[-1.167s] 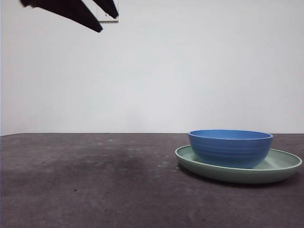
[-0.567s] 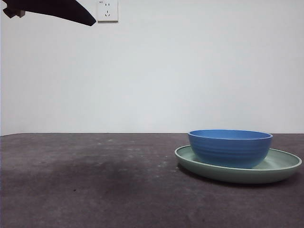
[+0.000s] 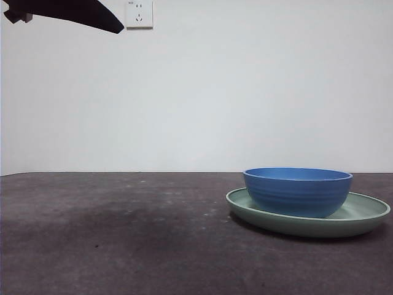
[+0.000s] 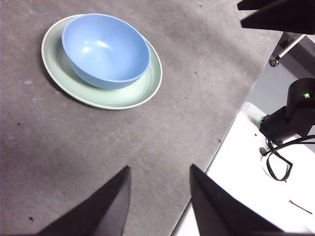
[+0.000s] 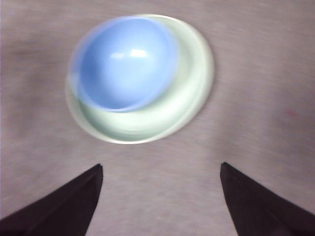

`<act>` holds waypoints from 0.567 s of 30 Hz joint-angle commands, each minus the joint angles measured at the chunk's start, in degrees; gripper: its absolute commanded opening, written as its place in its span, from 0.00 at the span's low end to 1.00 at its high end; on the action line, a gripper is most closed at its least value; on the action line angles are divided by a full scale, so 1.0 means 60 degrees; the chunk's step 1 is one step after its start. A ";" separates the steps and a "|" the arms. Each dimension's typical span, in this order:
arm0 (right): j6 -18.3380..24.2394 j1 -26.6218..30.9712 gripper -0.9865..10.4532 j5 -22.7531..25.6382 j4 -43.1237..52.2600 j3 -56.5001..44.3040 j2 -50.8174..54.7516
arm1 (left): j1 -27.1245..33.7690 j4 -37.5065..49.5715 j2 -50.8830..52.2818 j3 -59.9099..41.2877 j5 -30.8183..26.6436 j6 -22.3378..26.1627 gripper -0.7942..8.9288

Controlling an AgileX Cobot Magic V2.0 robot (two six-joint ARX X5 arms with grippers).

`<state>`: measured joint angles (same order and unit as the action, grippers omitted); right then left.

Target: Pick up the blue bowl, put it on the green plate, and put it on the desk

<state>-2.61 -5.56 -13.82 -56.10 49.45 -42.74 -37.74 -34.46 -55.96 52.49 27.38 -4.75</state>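
Observation:
The blue bowl sits upright in the green plate, which rests on the desk at the right. My left gripper is open and empty, high and well away from the bowl and plate. My right gripper is open and empty, above the desk and just short of the bowl and plate; its picture is blurred. A black arm tip shows at the top left corner of the front view.
A white wall socket is on the back wall. The desk's edge, with a white surface, cables and a black device beyond it, shows in the left wrist view. Another dark gripper part shows in that view's corner.
The black arm tip has moved up and left in the front view, uncovering the wall socket, then held still. The bowl and plate have not moved.

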 commanded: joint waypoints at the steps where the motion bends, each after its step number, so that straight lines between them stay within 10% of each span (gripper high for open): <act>1: -0.0321 0.0109 0.42 0.0335 0.0328 0.0171 -0.0576 | -0.0087 0.0102 -0.0076 0.0066 0.0058 0.0178 0.28; 17: -0.0321 0.0849 0.42 -0.0736 0.3457 0.0171 -0.5366 | -0.0087 0.0098 -0.0076 0.0066 0.0058 0.0222 0.28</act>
<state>-3.95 -0.38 -18.02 -35.75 49.47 -73.84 -37.74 -34.46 -55.96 52.49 27.38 -4.08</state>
